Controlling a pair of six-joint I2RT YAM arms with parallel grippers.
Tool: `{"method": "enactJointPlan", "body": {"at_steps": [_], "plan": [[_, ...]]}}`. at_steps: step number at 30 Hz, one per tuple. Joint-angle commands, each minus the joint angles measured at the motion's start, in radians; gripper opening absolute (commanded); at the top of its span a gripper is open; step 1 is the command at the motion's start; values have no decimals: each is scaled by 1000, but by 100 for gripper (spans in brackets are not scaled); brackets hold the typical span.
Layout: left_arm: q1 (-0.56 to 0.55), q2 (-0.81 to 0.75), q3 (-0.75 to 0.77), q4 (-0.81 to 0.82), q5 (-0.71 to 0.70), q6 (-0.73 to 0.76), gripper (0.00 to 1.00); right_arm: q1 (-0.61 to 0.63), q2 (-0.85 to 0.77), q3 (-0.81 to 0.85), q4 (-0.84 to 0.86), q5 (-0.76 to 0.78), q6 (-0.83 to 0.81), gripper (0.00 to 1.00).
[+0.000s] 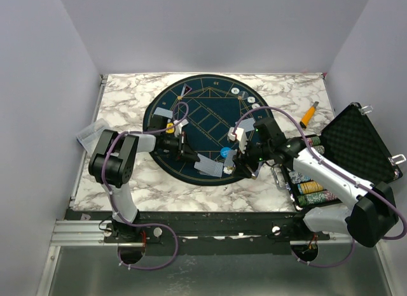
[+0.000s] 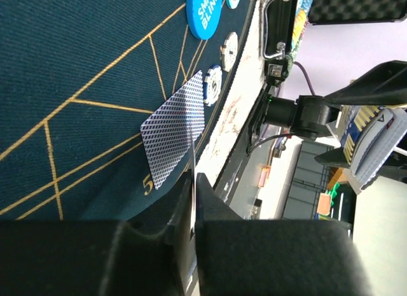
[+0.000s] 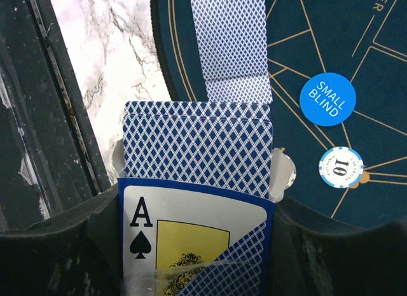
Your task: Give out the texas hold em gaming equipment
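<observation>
Right hand (image 3: 197, 219) grips blue diamond-backed card deck (image 3: 197, 149); left hand (image 2: 193, 197) pinched shut.

On my remote feed, evenly lit pale grey walls (image 1: 210, 28) enclose the white marbled tabletop (image 1: 121, 92) on three sides. An aluminium rail (image 1: 76, 232) and a grey metal floor (image 1: 210, 277) cross the bottom of the frame.

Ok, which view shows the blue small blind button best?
The right wrist view: the blue button lies whole in frame, its lettering readable. In the left wrist view the button is cut by the top edge; in the top view it is only a small blue dot.
</observation>
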Motion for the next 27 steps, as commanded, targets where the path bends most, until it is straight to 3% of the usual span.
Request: {"method": "enactJointPlan", "body": {"at_steps": [1,4,7,11,17,27], "plan": [[-7,11,7,-26,-58,45,15,1,12,24,18,6,10,1],[-7,-3,28,-128,-95,104,42,1,15,27,17,6,8,0],[0,-52,40,-228,-179,153,53,2,16,29,15,5,8,1],[19,-166,27,-234,-204,210,59,1,11,23,18,3,9,1],[-19,-256,52,-147,-39,169,66,2,15,17,20,-25,9,1],[-238,-313,114,13,-40,14,67,1,22,27,8,-65,-2,1]]}}
